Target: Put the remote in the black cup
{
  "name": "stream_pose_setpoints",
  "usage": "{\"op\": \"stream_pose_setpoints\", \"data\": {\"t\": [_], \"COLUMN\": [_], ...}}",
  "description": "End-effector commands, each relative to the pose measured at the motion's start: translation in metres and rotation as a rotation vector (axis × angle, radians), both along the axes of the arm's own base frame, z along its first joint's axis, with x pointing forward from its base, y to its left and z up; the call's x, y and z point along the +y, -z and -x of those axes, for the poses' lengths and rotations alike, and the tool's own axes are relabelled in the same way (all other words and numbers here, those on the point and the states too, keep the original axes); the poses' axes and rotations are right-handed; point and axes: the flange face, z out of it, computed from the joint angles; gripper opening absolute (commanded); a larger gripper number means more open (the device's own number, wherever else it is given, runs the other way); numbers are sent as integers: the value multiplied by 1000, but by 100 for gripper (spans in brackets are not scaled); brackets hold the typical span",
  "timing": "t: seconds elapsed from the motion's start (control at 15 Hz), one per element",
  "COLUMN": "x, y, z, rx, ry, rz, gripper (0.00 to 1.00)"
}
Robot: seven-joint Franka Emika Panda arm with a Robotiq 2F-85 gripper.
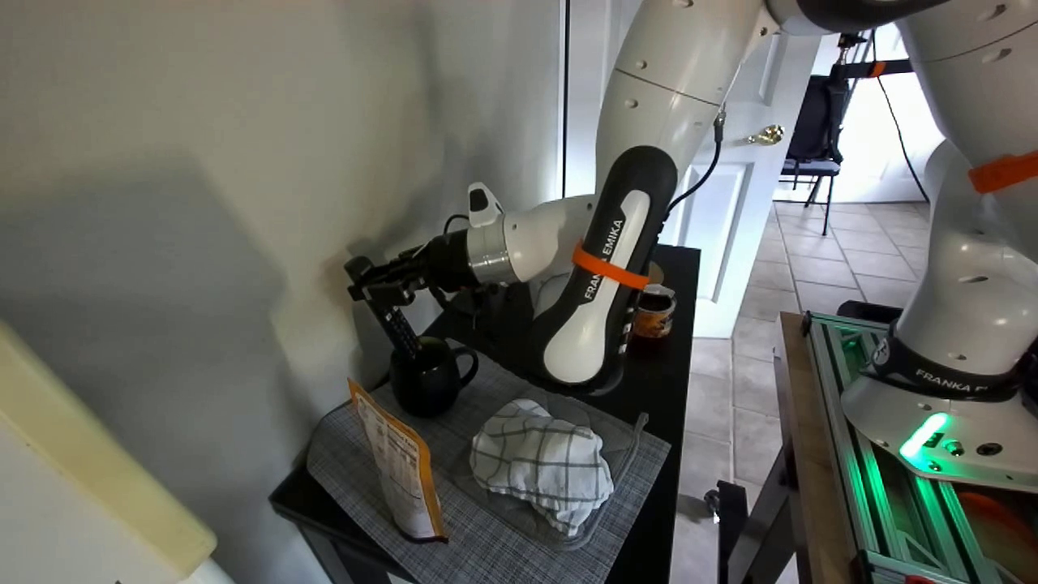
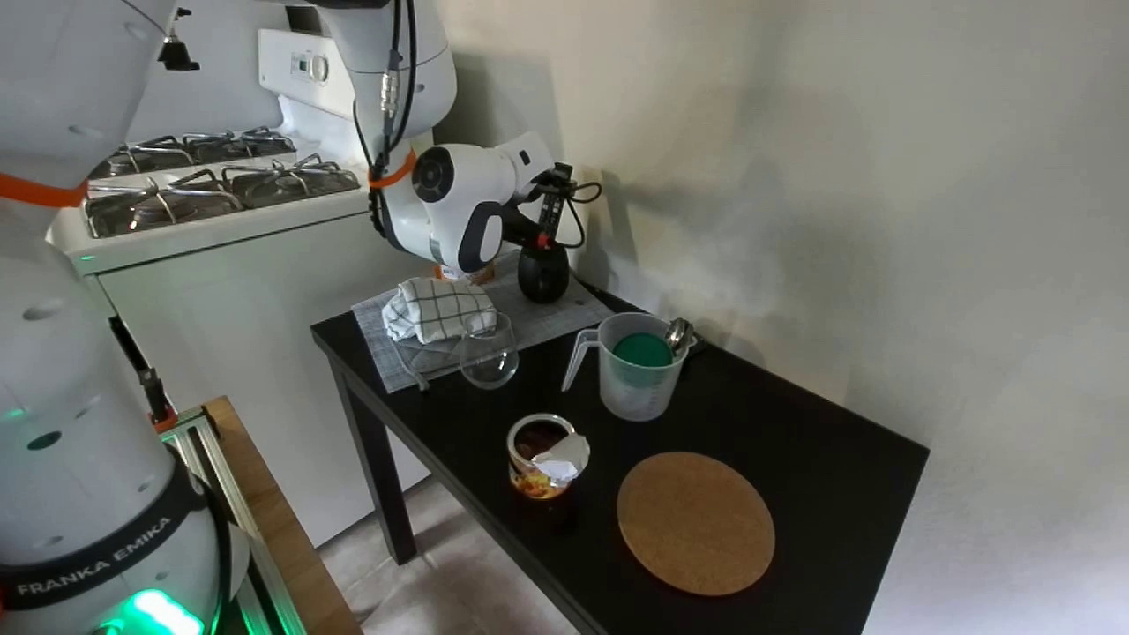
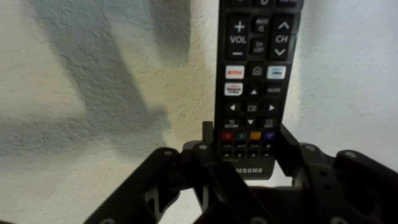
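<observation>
"Where's the remote (image 3: 253,99) relative to the end effector (image 3: 247,141)?"

"Clamped in it by the Samsung-marked end, the rest jutting past."

"And the black cup (image 1: 426,385)?"

"Below, on a grey mat (image 1: 336,454) on the tabletop (image 2: 820,494). The remote slants down to its mouth; how deep, I can't tell."

A black table (image 2: 728,422) lines a shadowed pale wall (image 2: 750,176); a white door (image 1: 734,211) stands open; the floor (image 1: 819,272) is tiled.

The remote (image 3: 252,93) looks like smooth plastic; the wall (image 3: 149,93) is rough and matt. The towel (image 1: 542,458) is creased cloth, the jug (image 2: 637,388) cloudy plastic, the lid (image 2: 564,459) shiny foil, the round board (image 2: 697,524) matt, cork-like.
</observation>
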Motion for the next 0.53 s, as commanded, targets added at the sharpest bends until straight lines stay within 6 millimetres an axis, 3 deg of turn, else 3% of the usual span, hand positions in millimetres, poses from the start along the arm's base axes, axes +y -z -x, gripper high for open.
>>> {"op": "stream_pose_setpoints", "data": {"t": [0.0, 0.47], "x": [4, -5], "y": [17, 43], "z": [-3, 4], "rx": [-7, 48], "ry": [13, 34], "rz": [6, 22], "gripper": [23, 23]}}
